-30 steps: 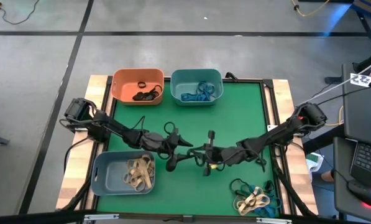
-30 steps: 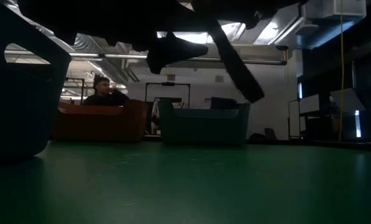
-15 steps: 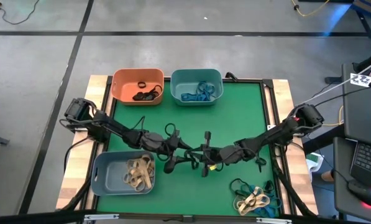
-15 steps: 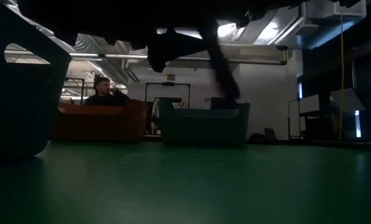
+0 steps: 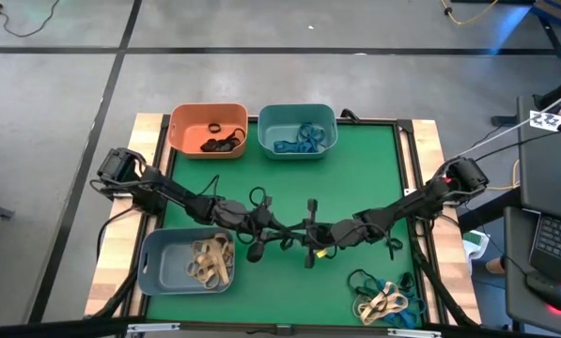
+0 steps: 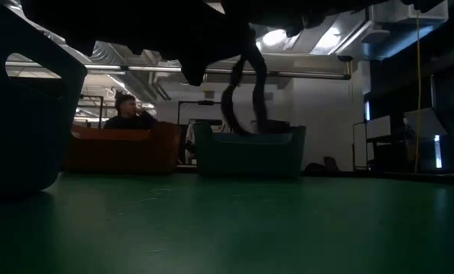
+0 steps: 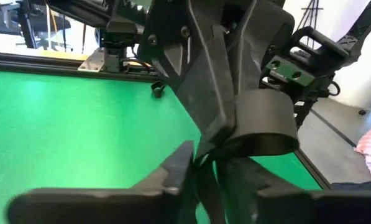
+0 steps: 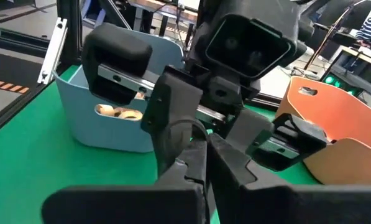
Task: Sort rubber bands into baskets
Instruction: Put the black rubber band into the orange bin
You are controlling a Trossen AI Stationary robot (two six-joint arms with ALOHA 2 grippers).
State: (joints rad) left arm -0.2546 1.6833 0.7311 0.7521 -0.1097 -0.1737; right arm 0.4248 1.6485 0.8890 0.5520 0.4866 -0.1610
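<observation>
Above the middle of the green mat my two grippers meet tip to tip. My left gripper reaches in from the left and my right gripper from the right, both shut on one black rubber band. In the low view the band hangs as a loop clear of the mat. The orange basket holds black bands, the teal basket blue ones and the grey-blue basket tan ones. A heap of mixed rubber bands lies on the mat at the near right. My left gripper pinches the band's lower stretch between its two fingers, coming nearly level from the table's left. The band is lifted clear of the mat. My right gripper pinches the same band between its shut fingertips, coming nearly level from the table's right. The loop bulges out to one side of its fingers and hangs free above the mat.
The orange and teal baskets stand at the far edge and the grey-blue one at the near left. Black cables run along the mat's right edge. A person sits beyond the table's far side. Bare mat lies between the grippers and the far baskets.
My left gripper has shut its spread fingers on the black band that my right gripper holds up. My right gripper has edged a little toward my left one. In the low view the band now hangs as a loop between the two.
</observation>
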